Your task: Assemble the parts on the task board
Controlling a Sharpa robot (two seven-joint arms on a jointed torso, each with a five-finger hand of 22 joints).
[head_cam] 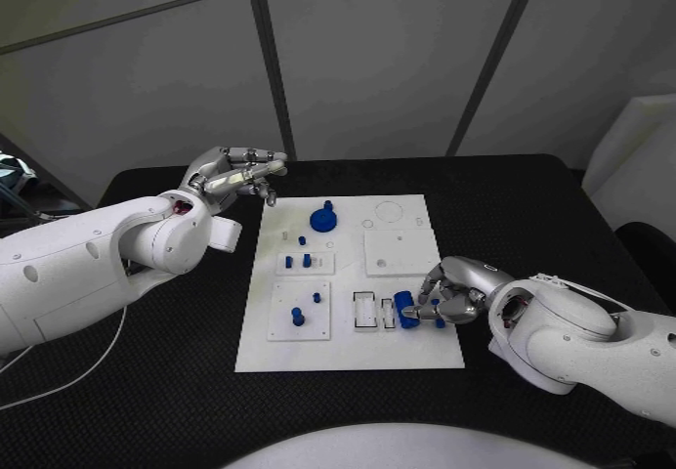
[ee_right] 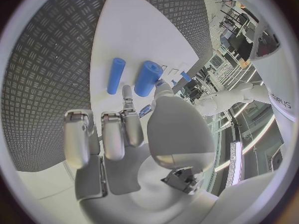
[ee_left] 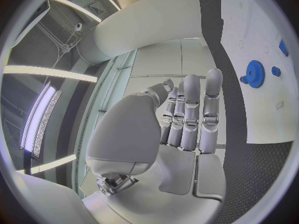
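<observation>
The white task board [head_cam: 353, 337] lies mid-table. My right hand [head_cam: 453, 296] hovers low over its near right part, fingers curled; nothing is pinched between its thumb and fingers yet. Just beyond those fingers a thick blue cylinder [ee_right: 147, 78] [head_cam: 405, 307] and a thin blue cylinder [ee_right: 116, 75] lie side by side next to the board's slots [head_cam: 375, 311]. My left hand [head_cam: 239, 177] is raised off the board's far left corner and holds nothing, its fingers [ee_left: 193, 114] stretched out side by side. A blue gear [head_cam: 324, 217] [ee_left: 254, 73] sits at the board's far end.
Small blue pegs stand on the board's left half: two [head_cam: 297, 261] at mid-board, one [head_cam: 317, 297] and one [head_cam: 297, 316] nearer me. The black table [head_cam: 549, 210] extends around the board on all sides. A white block [head_cam: 226, 234] is by the left arm.
</observation>
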